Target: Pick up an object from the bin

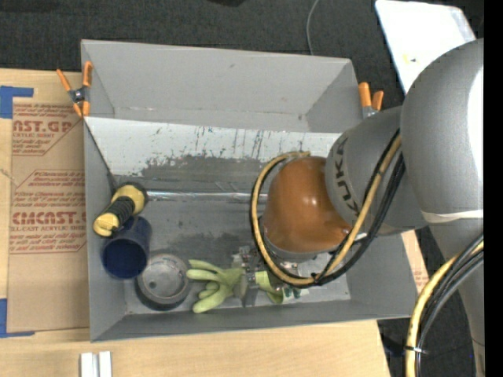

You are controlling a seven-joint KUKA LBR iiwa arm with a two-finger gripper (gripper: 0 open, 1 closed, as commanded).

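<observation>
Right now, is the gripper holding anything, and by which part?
Cannot be told. The gripper sits low against the pale green floppy thing at the near wall of the bin; no hold is visible.

Arm: rounded silver-grey arm links point(444, 132), smooth shell
Marking: dark "KUKA" lettering point(346, 181) on the link nearest the wrist
Wrist: glossy orange-brown dome cover point(302, 203)
Cables: black and yellow cables point(256, 210) looped around the dome
Claw: small grey metal claw point(250, 277) under the cover
</observation>
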